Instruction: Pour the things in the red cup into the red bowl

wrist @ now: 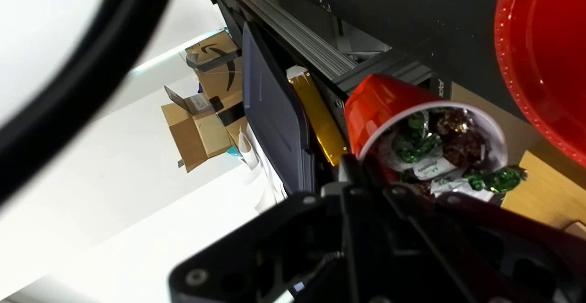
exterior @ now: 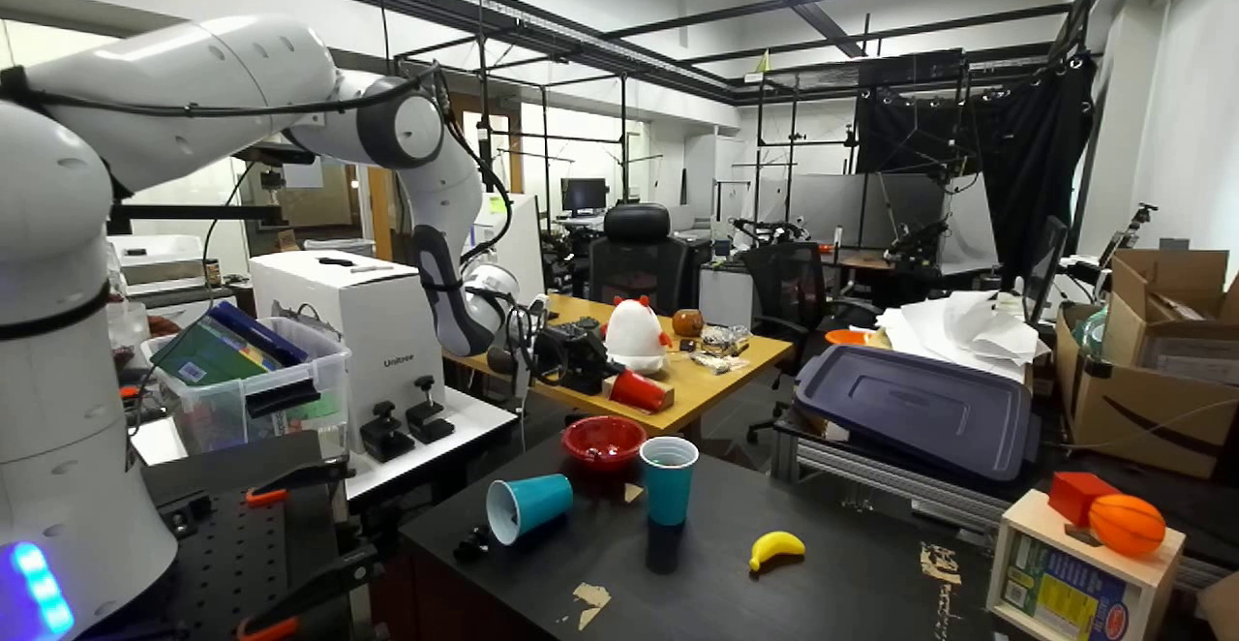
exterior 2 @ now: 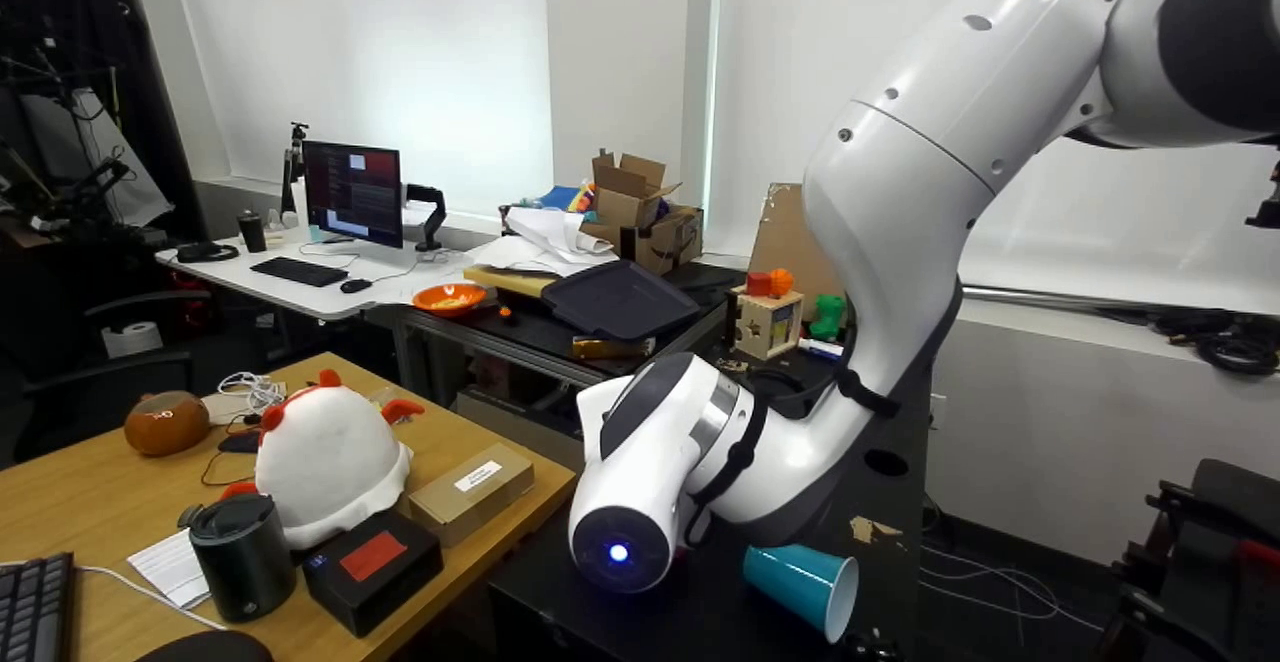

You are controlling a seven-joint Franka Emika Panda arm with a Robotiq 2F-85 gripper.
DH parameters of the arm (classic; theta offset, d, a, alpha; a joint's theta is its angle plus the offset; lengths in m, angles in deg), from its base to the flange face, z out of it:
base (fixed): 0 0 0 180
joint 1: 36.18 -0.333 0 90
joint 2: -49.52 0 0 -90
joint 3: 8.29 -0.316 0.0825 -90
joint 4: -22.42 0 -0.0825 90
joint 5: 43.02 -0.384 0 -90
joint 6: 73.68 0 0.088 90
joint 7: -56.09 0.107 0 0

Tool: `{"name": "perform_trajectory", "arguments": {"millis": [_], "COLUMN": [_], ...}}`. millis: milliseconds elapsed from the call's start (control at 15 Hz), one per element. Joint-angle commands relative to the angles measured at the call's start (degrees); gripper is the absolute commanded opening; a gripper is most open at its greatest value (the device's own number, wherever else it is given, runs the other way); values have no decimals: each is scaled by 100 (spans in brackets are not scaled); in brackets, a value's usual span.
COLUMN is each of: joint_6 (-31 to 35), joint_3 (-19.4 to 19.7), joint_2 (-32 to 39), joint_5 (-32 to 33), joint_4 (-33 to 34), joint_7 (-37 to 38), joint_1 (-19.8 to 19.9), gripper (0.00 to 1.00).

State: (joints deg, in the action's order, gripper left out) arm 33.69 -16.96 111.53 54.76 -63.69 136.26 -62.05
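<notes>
From the middle of an exterior view, can see on the black table (exterior: pixel 726 597) a standing blue cup (exterior: pixel 668 488) at six o'clock, a tipped blue cup (exterior: pixel 542 503) at seven and a yellow banana (exterior: pixel 777 546) at five. At four, can spot a wooden box (exterior: pixel 1157 580), with a red block (exterior: pixel 1076 498) and an orange ball (exterior: pixel 1129 525) on top.

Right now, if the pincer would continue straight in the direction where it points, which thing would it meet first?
The pincer holds the red cup; past that, it would probably meet the dark lid or the golden object beside it first, but the wrist view leaves depth unclear.
</notes>
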Motion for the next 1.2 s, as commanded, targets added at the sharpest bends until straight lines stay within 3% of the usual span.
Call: {"name": "perform_trajectory", "arguments": {"millis": [0, 1133], "joint_6": [-145, -430], "joint_3": [-123, 28], "joint_2": [173, 476], "joint_5": [-96, 188], "joint_4": [390, 675], "joint_7": [-81, 124], "joint_1": [59, -177], "gripper": [1, 1]}}
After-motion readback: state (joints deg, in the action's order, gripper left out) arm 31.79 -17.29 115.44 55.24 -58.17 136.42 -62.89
